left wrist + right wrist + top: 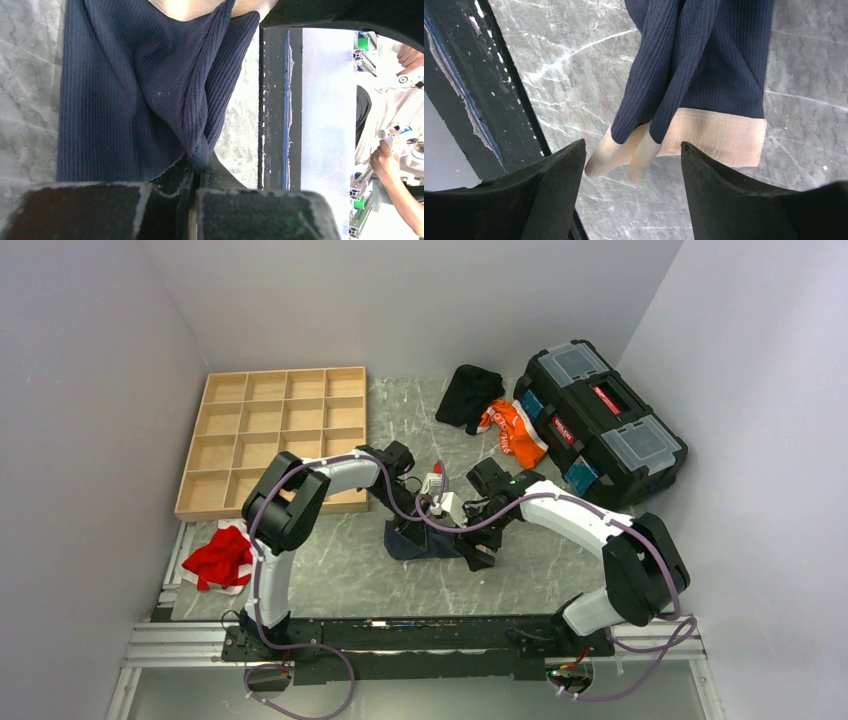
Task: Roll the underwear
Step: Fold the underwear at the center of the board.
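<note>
The navy ribbed underwear (425, 539) with a beige waistband lies on the marble table between both arms. In the left wrist view my left gripper (199, 167) is shut on a pinched fold of the navy cloth (135, 95), which stretches away from the jaws. In the right wrist view my right gripper (631, 165) is open, its fingers (559, 172) to either side of the bunched beige waistband (709, 135), just above the table and not touching the cloth. In the top view the left gripper (412, 525) and right gripper (478, 550) stand at opposite ends of the garment.
A wooden compartment tray (275, 435) stands at the back left. A black toolbox (600, 425) stands at the back right, with a black garment (468, 395) and an orange one (515, 430) beside it. A red garment (220, 558) lies at the left edge.
</note>
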